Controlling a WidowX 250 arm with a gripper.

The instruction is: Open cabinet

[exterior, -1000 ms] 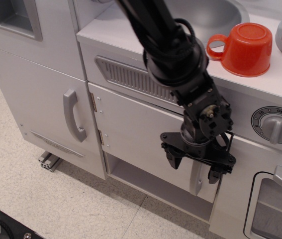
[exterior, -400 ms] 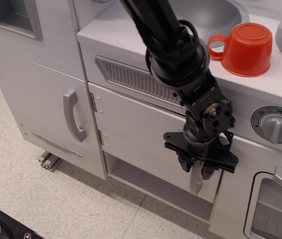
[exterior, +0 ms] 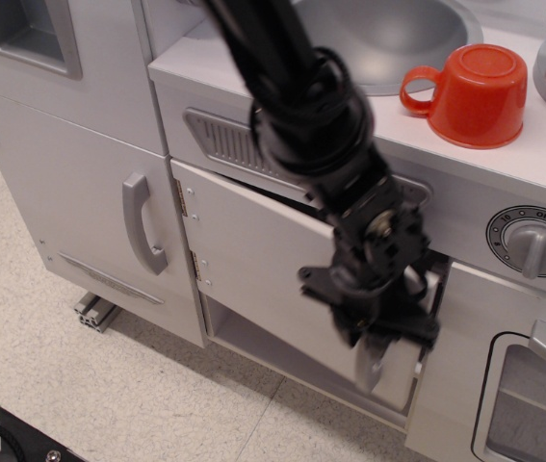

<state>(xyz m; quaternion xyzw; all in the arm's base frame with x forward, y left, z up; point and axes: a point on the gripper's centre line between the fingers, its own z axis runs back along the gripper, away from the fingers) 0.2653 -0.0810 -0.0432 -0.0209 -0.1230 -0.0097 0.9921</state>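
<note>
The cabinet door [exterior: 263,274] is a wide pale grey-white panel under the sink, hinged on its left side with two small hinges [exterior: 182,197]. It stands partly open, its right edge swung out from the frame with a dark gap behind. Its short silver handle [exterior: 369,361] sits at the right edge. My black gripper [exterior: 377,339] is shut on the handle, fingers on either side of it, with the arm coming down from the top of the view.
A taller door with a long curved handle [exterior: 143,223] stands at the left. An upturned red cup [exterior: 473,93] sits on the counter by the sink [exterior: 388,38]. An oven knob [exterior: 534,241] and a windowed door [exterior: 533,404] are at the right. The floor lies below.
My gripper closed on the handle and pulled it out and to the left. The door swung from nearly shut to partly open.
</note>
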